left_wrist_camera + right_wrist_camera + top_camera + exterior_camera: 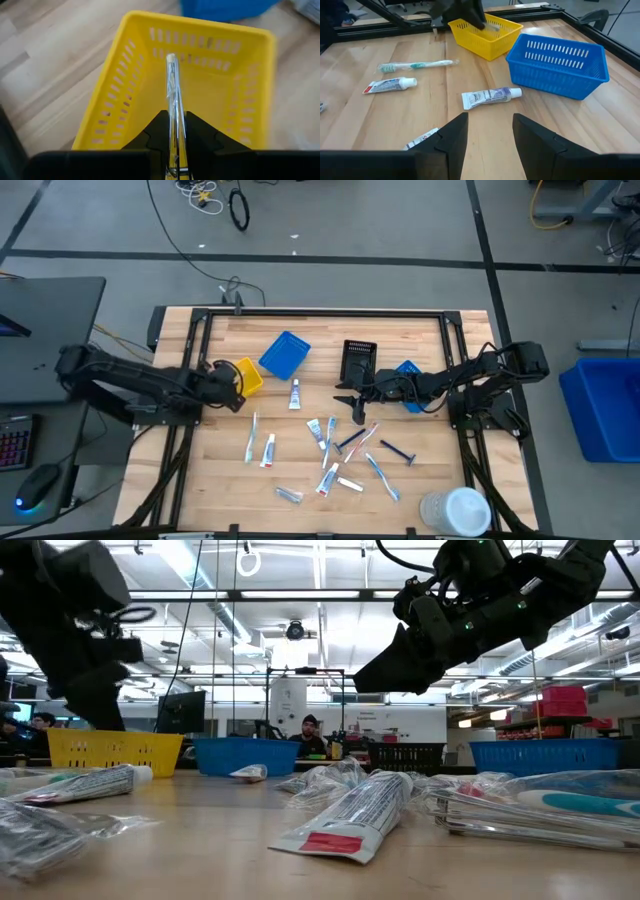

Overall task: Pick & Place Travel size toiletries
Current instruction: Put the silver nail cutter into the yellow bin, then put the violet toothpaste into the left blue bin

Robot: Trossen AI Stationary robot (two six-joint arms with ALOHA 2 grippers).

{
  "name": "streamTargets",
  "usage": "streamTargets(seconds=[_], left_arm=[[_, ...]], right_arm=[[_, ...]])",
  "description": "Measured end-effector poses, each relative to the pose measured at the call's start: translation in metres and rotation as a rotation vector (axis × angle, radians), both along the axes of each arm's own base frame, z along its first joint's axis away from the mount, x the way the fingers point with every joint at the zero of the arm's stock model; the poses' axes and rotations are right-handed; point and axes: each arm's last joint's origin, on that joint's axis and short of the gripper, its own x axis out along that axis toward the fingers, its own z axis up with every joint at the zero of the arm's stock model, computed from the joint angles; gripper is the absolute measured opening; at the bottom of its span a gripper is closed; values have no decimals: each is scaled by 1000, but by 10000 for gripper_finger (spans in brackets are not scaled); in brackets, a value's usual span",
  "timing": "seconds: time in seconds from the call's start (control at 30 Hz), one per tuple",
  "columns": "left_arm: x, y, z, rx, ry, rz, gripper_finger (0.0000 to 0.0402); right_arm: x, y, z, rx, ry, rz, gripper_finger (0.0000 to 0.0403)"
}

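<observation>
My left gripper [237, 386] [173, 120] hovers over the yellow bin [247, 375] [200, 85], shut on a slim clear-wrapped toothbrush [171, 85]. My right gripper [347, 398] [490, 125] is open above the table's middle and touches nothing. Ahead of it lie a toothpaste tube [490, 96], a toothbrush [417, 65] and another tube [390, 85]. Several more wrapped tubes, brushes and two razors [398, 450] lie flat across the near half of the table [330, 450]. My left gripper pinches the wrapped toothbrush between its two fingers [159, 131] at the brush's rear part [173, 112]. The fingers lie along it. The brush is lifted clear and sticks out forward past the fingertips, its free end [171, 58] over the inside of the yellow bin.
A blue bin [285, 352] [560, 62] stands tilted beside the yellow one. A black bin [358, 358] and a second blue bin [407, 370] sit under the right arm. A large white round container [456, 510] stands at the near right corner.
</observation>
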Motion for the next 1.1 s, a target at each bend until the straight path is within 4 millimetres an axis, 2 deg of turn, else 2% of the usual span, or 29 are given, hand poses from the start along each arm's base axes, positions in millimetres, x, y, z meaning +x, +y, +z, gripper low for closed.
streamTargets(seconds=[0.17,0.57,0.8,1.0,1.1], left_arm=[[-2,8,-12,-8,0,37,66],[-2,13,-11,-36,12,47,129],[25,14,22,66,-181,-70,129],[54,-1,62,56,-552,-408,118],[62,-13,74,16,-693,-554,115]], right_arm=[[0,0,0,0,0,0,164],[0,0,0,0,0,0,160],[0,0,0,-18,2,7,159],[0,0,0,-47,6,17,160],[0,0,0,-63,8,24,159]])
